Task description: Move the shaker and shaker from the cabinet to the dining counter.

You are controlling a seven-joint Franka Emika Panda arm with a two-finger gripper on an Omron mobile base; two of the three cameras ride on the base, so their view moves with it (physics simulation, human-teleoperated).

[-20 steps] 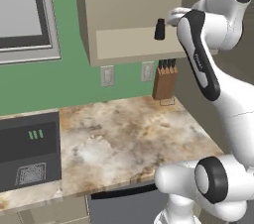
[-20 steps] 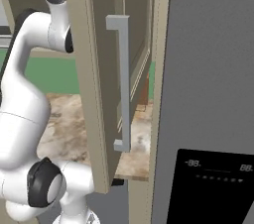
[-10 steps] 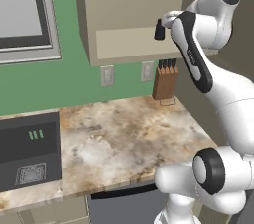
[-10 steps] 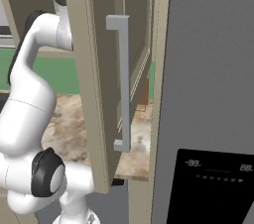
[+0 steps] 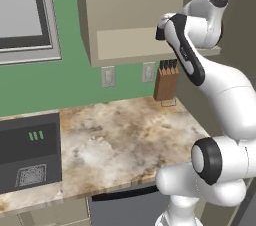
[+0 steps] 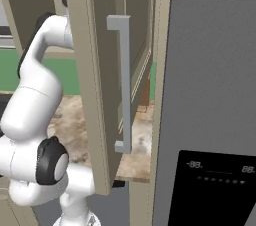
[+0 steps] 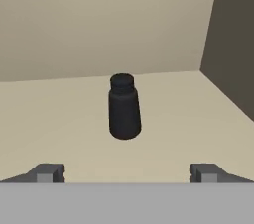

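Note:
One small black shaker (image 7: 124,109) stands upright on the beige shelf (image 7: 59,119) of the cabinet (image 5: 125,15), a little left of the inner right wall. My gripper (image 7: 126,173) is open and level with the shelf, short of the shaker, which sits centred ahead of the gap between the two fingertips (image 7: 47,172). Nothing is between the fingers. In the left base view the gripper (image 5: 161,32) is at the cabinet's open front. The cabinet door (image 6: 100,70) hangs open with its long metal handle (image 6: 125,85) facing me. The dining counter is out of view.
Below the cabinet lies a marbled worktop (image 5: 125,135) with a knife block (image 5: 166,82) against the green wall and a dark sink (image 5: 30,150) at the left. A grey fridge (image 6: 215,120) stands close on the right of the open door.
The arm's upper joints have swung left toward the cabinet while the hand moved left too, to in front of the shaker. The gripper has stayed open.

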